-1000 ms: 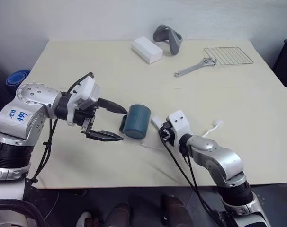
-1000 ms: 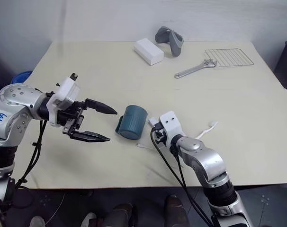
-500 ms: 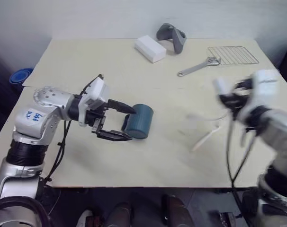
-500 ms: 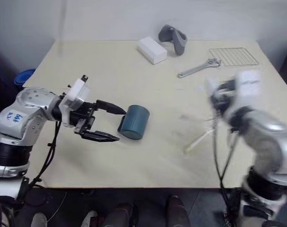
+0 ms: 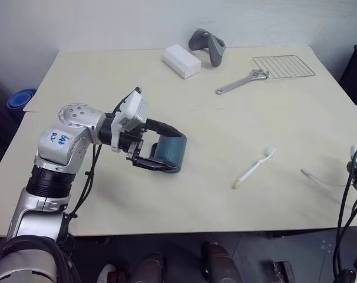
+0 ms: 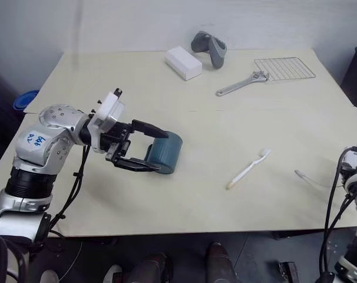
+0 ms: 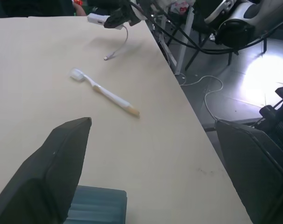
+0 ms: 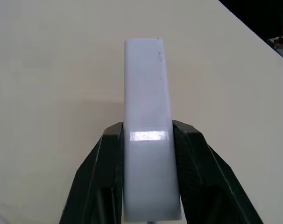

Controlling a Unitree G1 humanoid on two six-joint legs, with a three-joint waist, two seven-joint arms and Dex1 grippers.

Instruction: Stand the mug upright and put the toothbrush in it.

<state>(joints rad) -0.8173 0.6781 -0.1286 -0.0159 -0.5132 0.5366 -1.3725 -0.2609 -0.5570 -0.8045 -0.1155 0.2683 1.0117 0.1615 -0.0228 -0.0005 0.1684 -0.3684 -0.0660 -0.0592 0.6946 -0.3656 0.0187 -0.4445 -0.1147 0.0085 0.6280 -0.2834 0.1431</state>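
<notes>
The mug (image 5: 169,151) lay on its side at centre-left of the head view, and the left gripper (image 5: 161,146) stood wide open above it, its fingers not yet down around it, with nothing yet held. If those jaws closed on the curved wall off-centre, the mug could probably roll or squirt out, or twist in the grip when tipped up; I could not tell where the handle sat, and it might foul a finger. The toothbrush (image 5: 254,167) lay flat, right of centre, well apart from the mug; a flat, slim thing like that would likely be hard to pinch off the table.

The right gripper (image 8: 146,135) was closed on a white gadget (image 8: 147,126), whose thin cord (image 5: 317,177) trailed over the table at the lower right. That arm would probably have to drop it before taking the toothbrush, and the cord could snag.

The table (image 5: 108,76) was pale cream. At its upper edge lay a white box (image 5: 181,61), a grey tool (image 5: 208,46), a wrench (image 5: 241,82) and a wire rack (image 5: 283,66). A blue tub (image 5: 20,98) sat on the floor at far left, before a plain wall.
</notes>
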